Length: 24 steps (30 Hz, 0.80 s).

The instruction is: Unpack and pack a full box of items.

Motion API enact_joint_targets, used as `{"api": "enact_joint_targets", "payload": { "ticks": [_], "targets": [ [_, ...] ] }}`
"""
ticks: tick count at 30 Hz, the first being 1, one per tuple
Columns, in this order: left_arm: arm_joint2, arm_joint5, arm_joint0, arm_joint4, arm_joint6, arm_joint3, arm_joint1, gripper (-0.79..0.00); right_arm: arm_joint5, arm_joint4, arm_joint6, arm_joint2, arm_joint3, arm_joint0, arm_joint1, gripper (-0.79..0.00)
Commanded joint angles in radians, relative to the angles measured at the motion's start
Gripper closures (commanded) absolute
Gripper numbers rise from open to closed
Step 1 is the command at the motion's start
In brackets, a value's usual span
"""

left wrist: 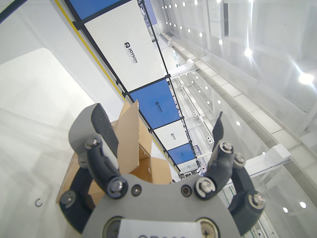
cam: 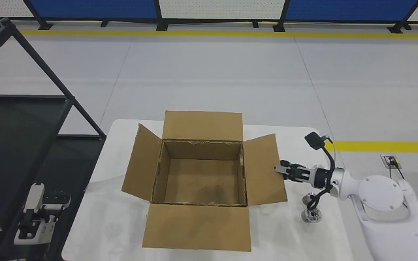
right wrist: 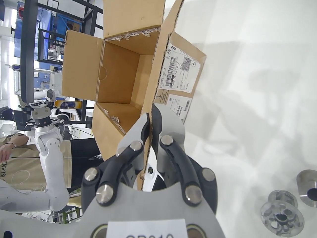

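Closest to us, the right gripper [right wrist: 151,122] is clenched on the edge of the box's right flap [cam: 264,168], one finger on each face of the cardboard. Just beside that arm, on the white table [cam: 287,235], lie two metal parts: a spoked spool [right wrist: 282,214] and a short cylinder with a hole in it [right wrist: 307,190]. They sit close together and apart from the box.

We count one cardboard box [cam: 201,179], standing in the middle of the table with all four flaps folded outward. Looking from above, we can see its bare cardboard floor. The right wrist view adds two printed labels, a larger one [right wrist: 179,70] and a smaller one [right wrist: 179,105], stuck on the outer wall under the grasped flap.

The left gripper [left wrist: 157,111] hangs off the table's left side, well apart from the box. Its fingers are spread wide with nothing between them. From its own camera we see the box side-on, and beyond it a high ceiling with many round lamps [left wrist: 249,51].

The table is plain white with rounded corners. A black metal frame [cam: 39,72] stands to its left. Farther off, we see pale floor, a yellow line [cam: 196,32] and a fence of blue and white panels [cam: 222,8].
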Motion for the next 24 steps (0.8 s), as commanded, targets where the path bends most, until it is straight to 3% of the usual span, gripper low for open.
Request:
{"api": "enact_joint_targets", "payload": {
  "ticks": [1, 24],
  "targets": [
    [0.000, 0.000, 0.000, 0.000, 0.000, 0.000, 0.000, -0.785, 0.002, 0.005, -0.011, -0.001, 0.002, 0.000, 0.001, 0.000],
    [0.000, 0.000, 0.000, 0.000, 0.000, 0.000, 0.000, -0.785, 0.026, 0.073, -0.133, 0.018, -0.016, -0.047, 0.020, 0.000]
  ]
}}
